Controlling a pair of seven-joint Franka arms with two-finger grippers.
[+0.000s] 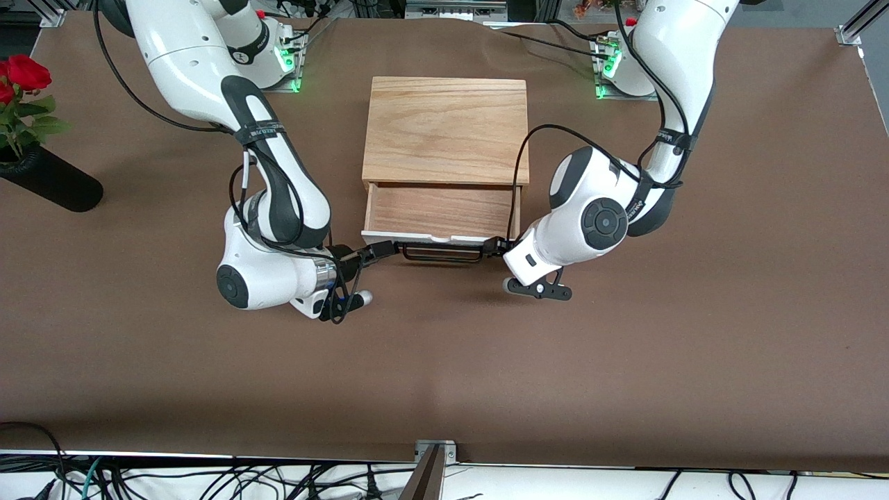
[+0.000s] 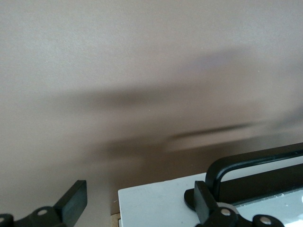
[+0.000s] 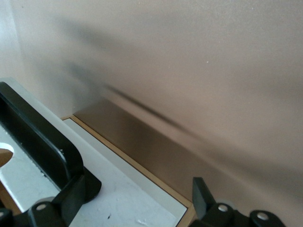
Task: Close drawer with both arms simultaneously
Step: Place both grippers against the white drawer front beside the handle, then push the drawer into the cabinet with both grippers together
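Observation:
The drawer (image 1: 444,212) stands pulled out of the light-oak box (image 1: 446,128), its white front panel (image 1: 389,238) and black wire handle (image 1: 441,258) facing the front camera. My right gripper (image 1: 378,251) is open at the panel's end toward the right arm. In the right wrist view (image 3: 137,196) its fingers (image 3: 71,194) straddle the panel's corner (image 3: 118,198) beside the handle (image 3: 38,137). My left gripper (image 1: 496,245) is open at the panel's other end. In the left wrist view (image 2: 139,203) its fingers (image 2: 73,201) straddle the panel corner (image 2: 161,198) next to the handle (image 2: 246,163).
A black vase (image 1: 48,179) with red roses (image 1: 24,73) lies at the right arm's end of the table. Brown table surface (image 1: 444,361) spreads between the drawer and the front edge, where cables (image 1: 208,479) hang.

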